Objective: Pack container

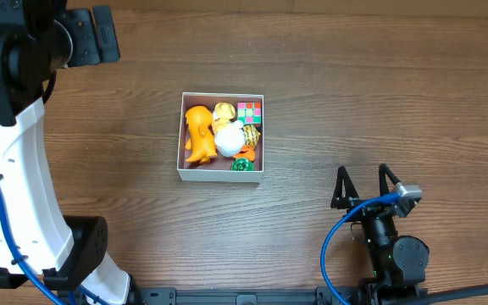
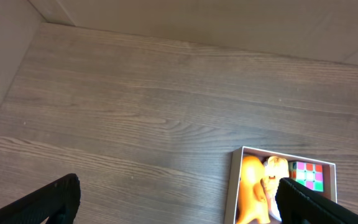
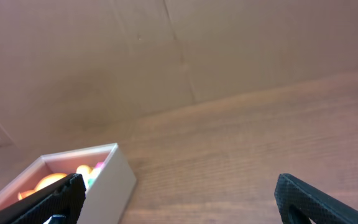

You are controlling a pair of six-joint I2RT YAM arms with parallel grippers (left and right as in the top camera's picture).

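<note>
The container [image 1: 220,175] is a square white-walled box at the table's middle. It holds an orange figure [image 1: 197,135], a white toy [image 1: 228,138], a colourful cube [image 1: 249,112], a yellow toy [image 1: 224,111] and a small green toy [image 1: 242,165]. My left gripper [image 1: 91,38] is high at the far left, open and empty; in the left wrist view [image 2: 178,186] the container [image 2: 234,186] lies at lower right. My right gripper [image 1: 363,176] is open and empty, low at the front right. In the right wrist view [image 3: 179,183] the container [image 3: 114,180] is to the left.
The left arm's white link and base [image 1: 24,195] fill the front left of the wooden table [image 1: 354,93]. The right arm's base and blue cable [image 1: 346,237] sit at the front right. Cardboard walls [image 3: 166,56] stand past the table's far edge.
</note>
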